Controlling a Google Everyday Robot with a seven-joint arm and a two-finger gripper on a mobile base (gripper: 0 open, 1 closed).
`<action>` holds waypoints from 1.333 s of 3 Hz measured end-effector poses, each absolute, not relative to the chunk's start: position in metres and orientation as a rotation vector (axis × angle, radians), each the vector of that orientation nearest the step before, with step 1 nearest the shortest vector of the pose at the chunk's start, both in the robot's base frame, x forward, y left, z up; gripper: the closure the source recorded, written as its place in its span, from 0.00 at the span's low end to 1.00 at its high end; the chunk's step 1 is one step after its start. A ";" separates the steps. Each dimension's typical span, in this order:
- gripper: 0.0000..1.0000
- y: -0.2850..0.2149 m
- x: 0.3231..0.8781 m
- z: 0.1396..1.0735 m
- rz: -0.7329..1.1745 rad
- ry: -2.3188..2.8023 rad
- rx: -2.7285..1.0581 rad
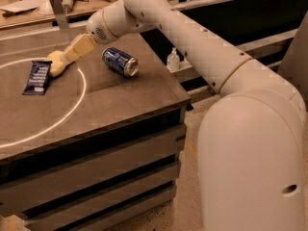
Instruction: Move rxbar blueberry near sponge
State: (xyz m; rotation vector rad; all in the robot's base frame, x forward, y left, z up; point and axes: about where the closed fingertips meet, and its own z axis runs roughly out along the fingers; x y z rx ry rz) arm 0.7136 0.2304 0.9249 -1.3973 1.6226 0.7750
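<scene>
rxbar blueberry point(37, 77) lengthwise front-to-back, end effector point(72, 53) raised near sponge point(55, 65) beside it

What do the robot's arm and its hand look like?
The arm is white, fat and round like a tube, with thin rings at its joints. Its gripper is pale tan and sits above the table, beside the sponge.

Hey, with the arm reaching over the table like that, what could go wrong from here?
1. The gripper is near the sponge but well above it, not touching it. A sideways move lower down could shove the sponge away from the rxbar blueberry lying beside it.
2. The soda can lies on its side close to the arm. A brush from the arm might roll it toward the edge of the table.
</scene>
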 end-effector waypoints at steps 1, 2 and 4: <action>0.00 0.212 0.721 0.918 0.813 1.609 -1.397; 0.00 0.201 0.727 0.912 0.844 1.567 -1.445; 0.00 0.198 0.721 0.917 0.857 1.546 -1.492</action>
